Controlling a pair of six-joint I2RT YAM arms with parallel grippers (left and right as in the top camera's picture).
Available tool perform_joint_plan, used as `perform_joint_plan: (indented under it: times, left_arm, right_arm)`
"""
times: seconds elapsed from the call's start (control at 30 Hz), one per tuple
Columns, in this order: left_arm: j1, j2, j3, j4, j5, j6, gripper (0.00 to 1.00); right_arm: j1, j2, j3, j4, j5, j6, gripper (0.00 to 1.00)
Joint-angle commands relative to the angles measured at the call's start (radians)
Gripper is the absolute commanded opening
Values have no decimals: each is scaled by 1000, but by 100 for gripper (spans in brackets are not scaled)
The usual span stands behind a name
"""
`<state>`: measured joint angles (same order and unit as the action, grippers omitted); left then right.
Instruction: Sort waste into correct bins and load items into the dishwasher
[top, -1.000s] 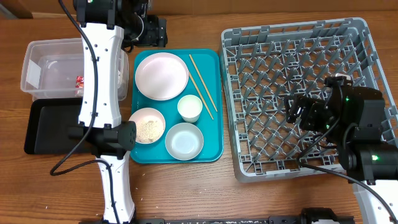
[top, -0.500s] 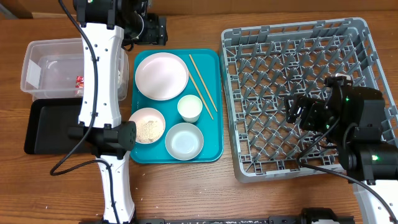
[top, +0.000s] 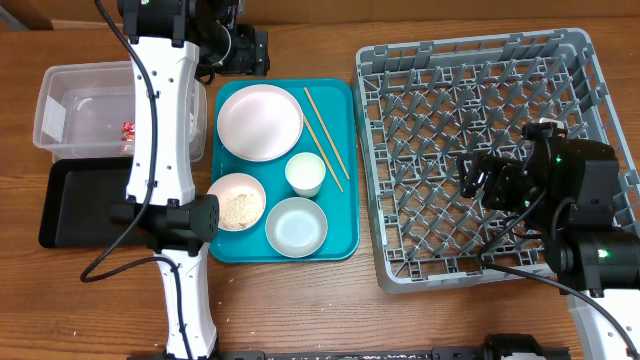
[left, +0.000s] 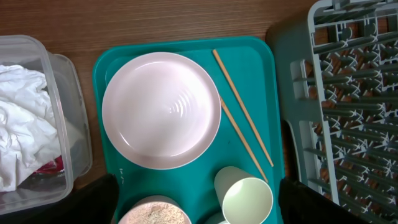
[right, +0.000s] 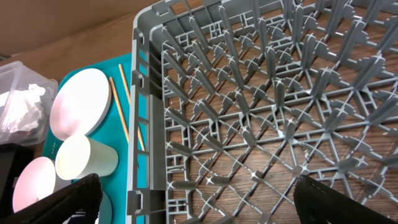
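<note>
Wooden table (top: 300, 300) – left gripper (left: 199, 202) wide open, empty, by teal tray (left: 264, 93); right gripper (right: 205, 199) likewise over rack (top: 450, 90).

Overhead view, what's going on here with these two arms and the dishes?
Nothing is held right now. The left gripper hangs open over the teal tray, which carries the plate, cup, chopsticks, a pinkish bowl with rice and an empty grey-green bowl. The right gripper is open above the dish rack, which has nothing in it. The tissue and red wrapper already lie in the clear tub.
</note>
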<state>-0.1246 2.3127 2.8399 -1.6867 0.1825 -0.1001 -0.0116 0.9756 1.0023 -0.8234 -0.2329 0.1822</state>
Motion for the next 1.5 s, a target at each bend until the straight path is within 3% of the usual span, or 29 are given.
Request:
perform_joint_plan:
  times: [0.0,0.47,0.53,0.83,1.17,1.33,1.47]
  left_arm:
    - [-1,-32,14,-2,-10,19,83]
    - [-16,-32,14,-3,16,18,82]
    - [-36,-48,14,-3,89,18,80]
    - [-121,-105,-2,-3,73,17,79]
    - [-150,-367,-375,-3,43,-41,72]
    - [-157,-465,-418,-3,16,-103,71]
    - [-171,-514,-525,-3,-116,-196,70]
  right_arm:
    - [5,-3,30,5,-5,-2,100]
    - [5,3,29,5,-5,-2,100]
    - [5,3,29,5,-5,-2,100]
    - [5,3,29,5,-5,-2,100]
    - [5,3,29,5,-10,3,100]
    - [5,3,29,2,-103,5,100]
    - [5,3,29,2,-106,5,100]
